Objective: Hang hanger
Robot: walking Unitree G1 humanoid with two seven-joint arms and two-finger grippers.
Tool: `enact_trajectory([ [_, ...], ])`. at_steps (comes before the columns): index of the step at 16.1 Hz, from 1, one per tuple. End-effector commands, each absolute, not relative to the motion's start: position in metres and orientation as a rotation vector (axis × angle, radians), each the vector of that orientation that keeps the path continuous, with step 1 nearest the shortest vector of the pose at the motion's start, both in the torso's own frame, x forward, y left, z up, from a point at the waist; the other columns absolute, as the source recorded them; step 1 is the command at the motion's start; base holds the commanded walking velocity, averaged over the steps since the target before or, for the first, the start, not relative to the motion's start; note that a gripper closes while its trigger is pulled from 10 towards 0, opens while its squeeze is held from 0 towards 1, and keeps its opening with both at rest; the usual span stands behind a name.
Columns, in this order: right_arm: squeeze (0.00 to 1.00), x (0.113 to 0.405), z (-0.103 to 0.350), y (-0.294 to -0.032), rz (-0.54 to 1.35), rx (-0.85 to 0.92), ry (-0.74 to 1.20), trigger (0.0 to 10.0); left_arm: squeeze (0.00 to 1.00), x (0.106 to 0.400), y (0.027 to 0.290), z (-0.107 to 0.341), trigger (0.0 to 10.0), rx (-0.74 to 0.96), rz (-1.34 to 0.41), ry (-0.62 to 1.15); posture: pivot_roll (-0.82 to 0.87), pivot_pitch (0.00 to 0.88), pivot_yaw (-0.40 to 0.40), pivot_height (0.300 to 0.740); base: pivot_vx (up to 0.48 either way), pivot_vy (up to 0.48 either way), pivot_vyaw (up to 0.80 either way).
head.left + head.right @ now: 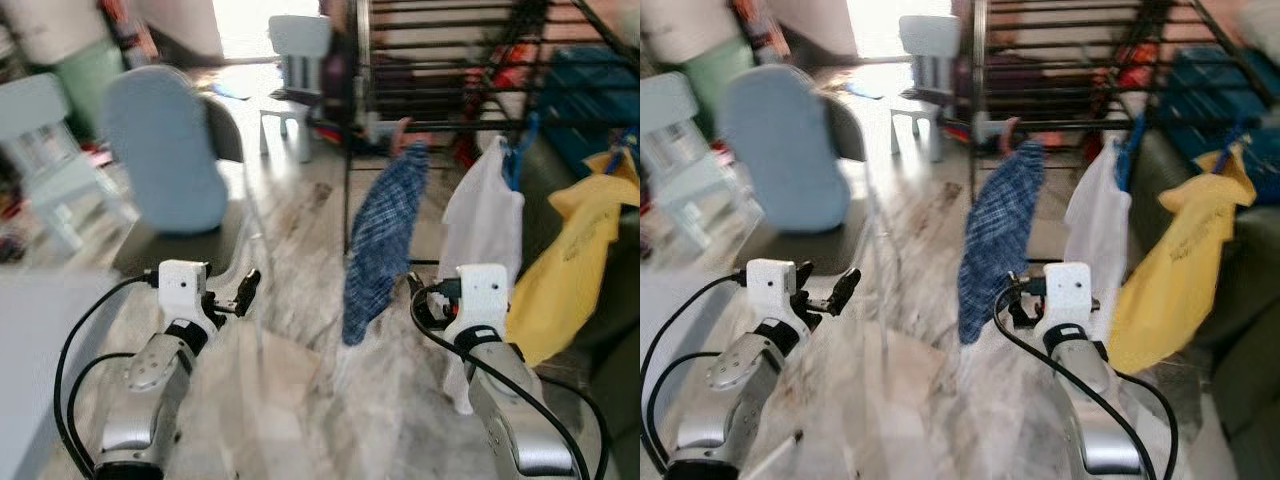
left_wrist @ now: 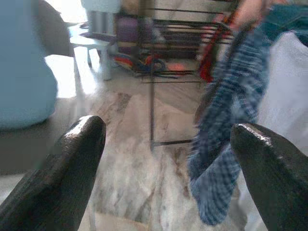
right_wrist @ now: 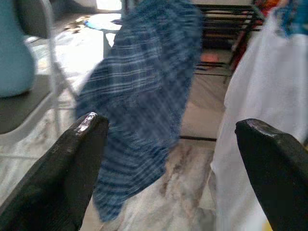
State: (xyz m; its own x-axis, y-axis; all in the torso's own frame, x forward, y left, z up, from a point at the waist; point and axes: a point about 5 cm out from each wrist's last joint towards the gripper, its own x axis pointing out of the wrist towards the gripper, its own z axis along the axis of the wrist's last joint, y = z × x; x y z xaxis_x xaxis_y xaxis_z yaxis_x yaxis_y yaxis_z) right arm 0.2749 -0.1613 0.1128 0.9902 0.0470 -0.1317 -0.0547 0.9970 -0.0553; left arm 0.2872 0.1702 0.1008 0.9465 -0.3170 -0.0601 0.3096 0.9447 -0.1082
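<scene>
A black metal drying rack [image 1: 450, 125] stands ahead on the marble floor. From its front rail hang a blue plaid shirt [image 1: 385, 240], a white garment [image 1: 485, 215] and a yellow garment [image 1: 575, 260]. A blurred pinkish piece [image 1: 403, 132] tops the plaid shirt; I cannot tell whether it is a hanger hook. Blue hanger tops [image 1: 520, 150] hold the white and yellow garments. My left gripper [image 2: 166, 125] is open and holds nothing, low and left of the shirt. My right gripper [image 3: 168, 122] is open too, just short of the plaid shirt and the white garment.
A chair with a light blue back [image 1: 160, 150] stands close on my left. A pale chair [image 1: 40, 150] and a white child's chair [image 1: 300, 60] stand further off. A grey surface [image 1: 30, 350] lies at the lower left. A blue box [image 1: 590, 80] sits behind the rack.
</scene>
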Motion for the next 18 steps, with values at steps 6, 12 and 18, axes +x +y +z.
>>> enact_trajectory([
  [6,0.00,0.277,0.114,-0.163,0.034,-0.049,0.118,10.0,0.00,0.296,0.158,0.101,10.0,0.020,-0.453,0.072,-0.16,0.070,0.042,0.740,0.297,0.377,-0.27],
  [12,0.00,0.275,0.111,-0.161,0.038,-0.059,0.118,10.0,0.00,0.296,0.141,0.100,10.0,-0.044,-0.447,0.028,-0.17,0.077,0.031,0.740,0.377,0.210,0.00],
  [18,0.00,0.279,0.109,-0.159,0.034,-0.074,0.145,10.0,0.00,0.291,0.135,0.094,10.0,-0.117,-0.381,0.058,-0.17,0.083,0.041,0.740,0.213,0.000,0.00],
])
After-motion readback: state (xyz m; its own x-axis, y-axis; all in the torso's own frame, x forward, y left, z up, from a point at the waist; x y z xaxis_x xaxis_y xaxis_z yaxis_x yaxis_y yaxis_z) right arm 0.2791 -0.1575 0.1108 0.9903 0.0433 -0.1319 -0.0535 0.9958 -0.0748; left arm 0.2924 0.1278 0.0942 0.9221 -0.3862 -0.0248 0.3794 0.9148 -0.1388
